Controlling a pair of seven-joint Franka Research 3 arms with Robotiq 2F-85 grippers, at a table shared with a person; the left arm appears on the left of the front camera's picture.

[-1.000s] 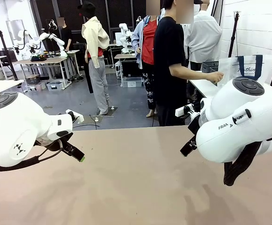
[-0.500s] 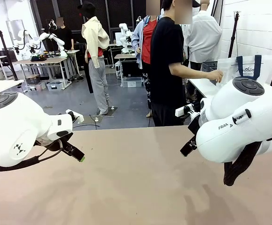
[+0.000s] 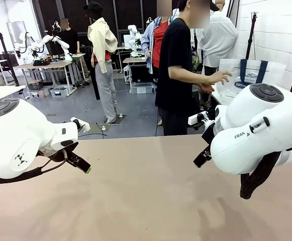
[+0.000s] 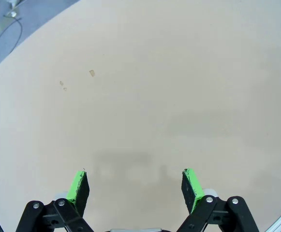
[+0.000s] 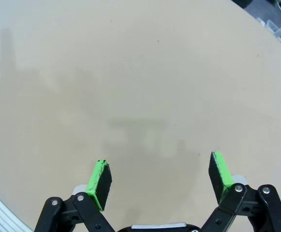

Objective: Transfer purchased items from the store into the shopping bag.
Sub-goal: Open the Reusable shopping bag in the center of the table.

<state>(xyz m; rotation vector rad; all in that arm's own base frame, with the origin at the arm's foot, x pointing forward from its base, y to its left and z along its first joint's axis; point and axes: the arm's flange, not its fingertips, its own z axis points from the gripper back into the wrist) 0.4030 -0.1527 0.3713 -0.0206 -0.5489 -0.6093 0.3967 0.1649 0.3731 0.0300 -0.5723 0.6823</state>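
Note:
The shopping bag (image 3: 253,76), translucent with navy handles, is held up by a person in a black shirt (image 3: 176,60) behind the table's far right edge. The store and the purchased items are out of view. My left gripper (image 3: 83,166) hangs open just above the tan table (image 3: 146,191) at the left. In the left wrist view the left gripper (image 4: 136,186) has nothing between its green pads (image 4: 77,186). My right gripper (image 3: 201,157) hovers open at the right. The right wrist view shows the right gripper (image 5: 159,177) with bare tabletop between its pads (image 5: 100,178).
The person's hand (image 3: 220,77) reaches out beside the bag. A white side table (image 3: 221,94) stands behind the far right edge. More people and work tables are farther back in the room.
The person has turned toward my table and brought the bag up and to the left, with the hand moving along. Both arms have stayed still with jaws wide.

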